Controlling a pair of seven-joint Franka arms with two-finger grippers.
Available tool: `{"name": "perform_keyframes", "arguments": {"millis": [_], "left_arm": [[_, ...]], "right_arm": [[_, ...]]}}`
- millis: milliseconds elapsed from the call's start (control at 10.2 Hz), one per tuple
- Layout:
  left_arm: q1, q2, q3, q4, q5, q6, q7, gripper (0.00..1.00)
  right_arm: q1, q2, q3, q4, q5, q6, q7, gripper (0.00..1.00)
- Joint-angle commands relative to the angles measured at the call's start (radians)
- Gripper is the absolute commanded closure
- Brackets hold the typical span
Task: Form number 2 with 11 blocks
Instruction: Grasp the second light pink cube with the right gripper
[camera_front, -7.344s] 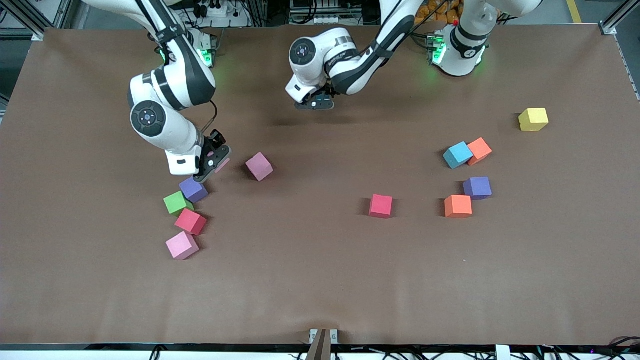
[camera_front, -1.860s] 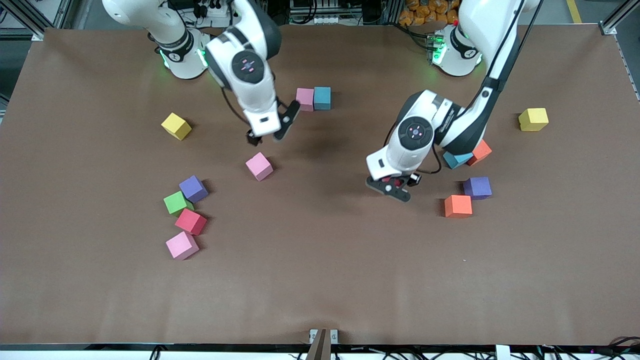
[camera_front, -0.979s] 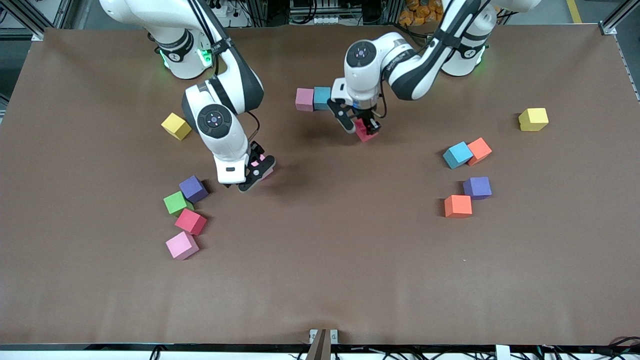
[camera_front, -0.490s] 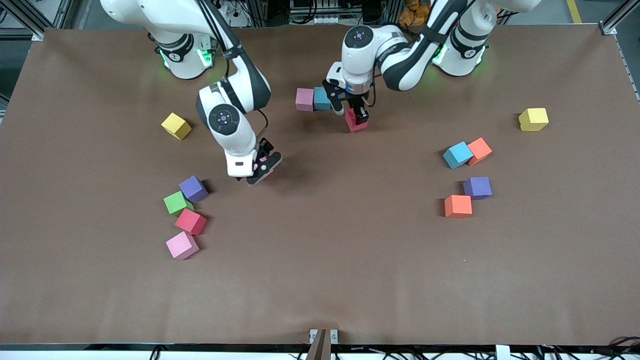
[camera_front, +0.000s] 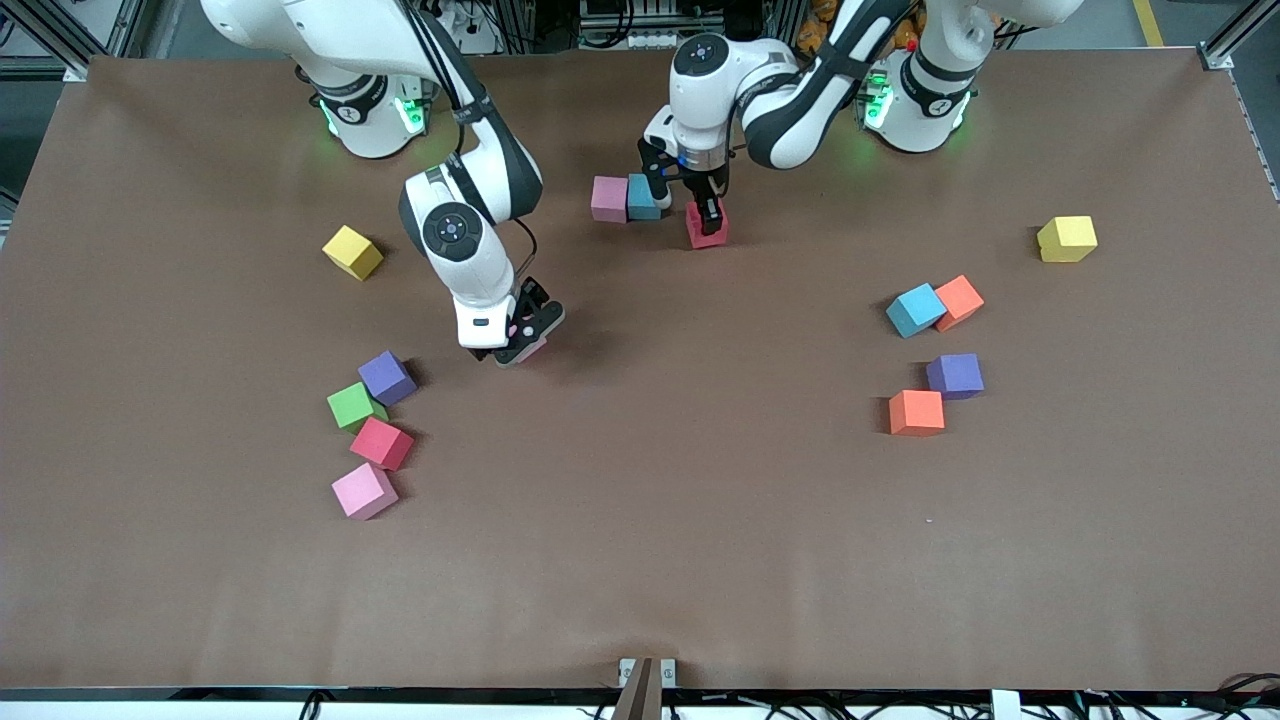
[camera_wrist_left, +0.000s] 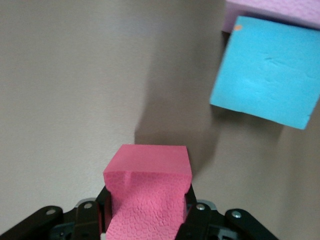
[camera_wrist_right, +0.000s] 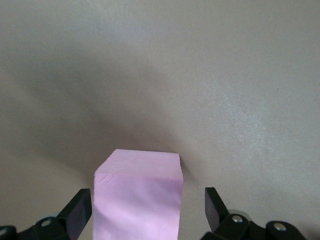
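Observation:
My left gripper is shut on a crimson block, held low over the table beside a light blue block. That blue block touches a pink block; the two form a short row near the robots' bases. My right gripper is open, one finger on each side of another pink block on the table, with gaps between fingers and block.
Toward the right arm's end lie a yellow cube, a purple, green, crimson and pink block. Toward the left arm's end lie light blue, orange, purple, orange and yellow cubes.
The left gripper has carried the crimson block closer to the pink and light blue pair. The right gripper has settled around the pink block, hardly moving in the last half second.

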Motion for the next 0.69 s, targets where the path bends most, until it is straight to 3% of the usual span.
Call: {"name": "perform_keyframes", "arguments": {"millis": [0,196,588], "left_arm": [[-0.039,0.017,0.000,-0.003,0.024,0.015,0.010,0.76],[-0.056,0.020,-0.002,-0.004,0.024,0.015,0.003,0.76],[-0.088,0.025,-0.005,0.000,0.022,0.017,0.006,0.76]], "right_arm": [[0.008,0.003,-0.001,-0.014,0.019,0.017,0.007,0.00],[0.008,0.001,-0.001,-0.015,0.019,0.023,0.007,0.06],[0.007,0.001,-0.001,-0.017,0.019,0.020,0.009,0.67]]}}
